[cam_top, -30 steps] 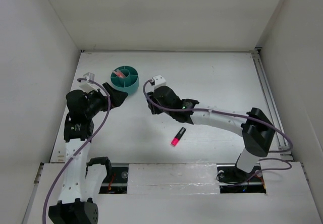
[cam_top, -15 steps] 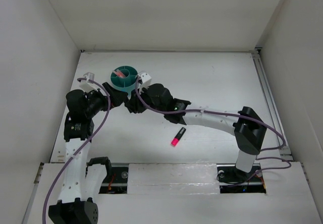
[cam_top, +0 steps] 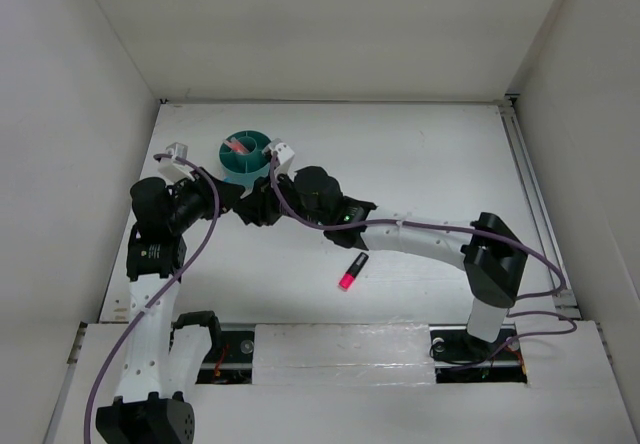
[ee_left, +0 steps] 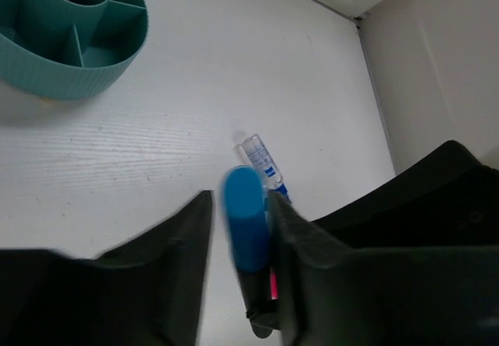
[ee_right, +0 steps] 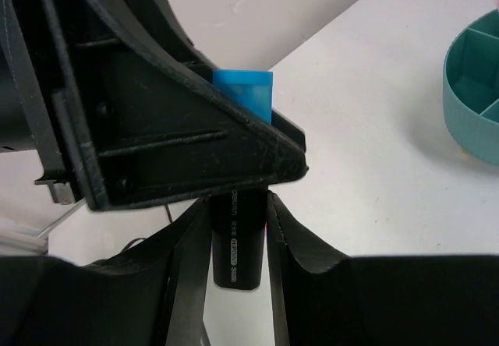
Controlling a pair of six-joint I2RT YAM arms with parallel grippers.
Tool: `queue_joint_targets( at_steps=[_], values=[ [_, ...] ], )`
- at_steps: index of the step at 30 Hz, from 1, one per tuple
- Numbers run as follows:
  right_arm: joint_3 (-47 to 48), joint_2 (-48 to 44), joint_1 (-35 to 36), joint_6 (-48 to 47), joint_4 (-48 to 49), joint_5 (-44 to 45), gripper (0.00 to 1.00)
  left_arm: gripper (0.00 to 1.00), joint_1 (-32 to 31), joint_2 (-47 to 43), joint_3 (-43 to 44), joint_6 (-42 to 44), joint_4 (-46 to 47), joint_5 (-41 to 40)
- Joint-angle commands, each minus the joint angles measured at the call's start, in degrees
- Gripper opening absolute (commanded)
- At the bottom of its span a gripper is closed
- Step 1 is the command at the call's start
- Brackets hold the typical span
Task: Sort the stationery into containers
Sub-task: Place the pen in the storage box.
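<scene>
Both grippers meet over the table just in front of the teal tub (cam_top: 232, 171), on one blue-black marker (ee_left: 245, 221). My right gripper (ee_right: 236, 206) is shut on the marker's black barrel (ee_right: 238, 245). My left gripper (ee_left: 240, 202) has its fingers closed on either side of the blue cap. In the top view the left gripper (cam_top: 240, 207) and right gripper (cam_top: 260, 206) nearly touch, and they hide the marker. A clear-blue tube (ee_left: 261, 161) lies on the table past the cap. The pink highlighter (cam_top: 350, 272) lies nearer the arm bases.
The tub (ee_left: 70, 73) has dividers, and a pink item (cam_top: 237, 146) lies in the round middle compartment. Its rim (ee_right: 472, 104) also shows at the right of the right wrist view. White walls enclose the table on three sides. A rail runs along the right edge (cam_top: 530, 194).
My right arm has swung left with the marker to meet the left gripper. The left fingers, wide apart a second ago, have closed in on the blue cap.
</scene>
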Motion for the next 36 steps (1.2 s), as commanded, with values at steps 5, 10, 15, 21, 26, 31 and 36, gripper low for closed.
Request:
queue_joint_targets(
  at_steps=[5,10,15,21,26,31,36],
  values=[
    [0.0,0.5,0.5,0.6,4.6,-0.9,0.0,0.0,-0.1,1.0,0.9,0.8,0.9,-1.7],
    [-0.7,0.5,0.5,-0.6,5.1,-2.0,0.11,0.0,-0.1,1.0,1.9,0.8,0.4,-7.9],
    [-5.2,-2.6,0.0,-2.6,4.6,0.1,0.78,0.0,-0.1,2.5,5.3,-0.4,-1.2,-18.1],
    [-14.5,-9.9,-2.8,-3.8,2.7,4.3,0.84,0.0,-0.1,5.9,14.3,-5.0,-2.7,-26.2],
    [-20.0,-15.4,-3.4,-3.8,0.9,4.9,0.85,0.0,-0.1,10.2,16.2,-10.7,2.5,-31.3],
    [-27.2,-24.1,-3.4,-3.8,-1.2,7.4,0.85,0.0,-0.1,15.9,14.3,-13.9,10.8,-37.4],
    [-33.4,-32.3,-3.4,-3.2,-2.4,11.4,0.88,0.0,-0.1,22.6,12.5,-16.6,19.1,-38.6]
  ],
)
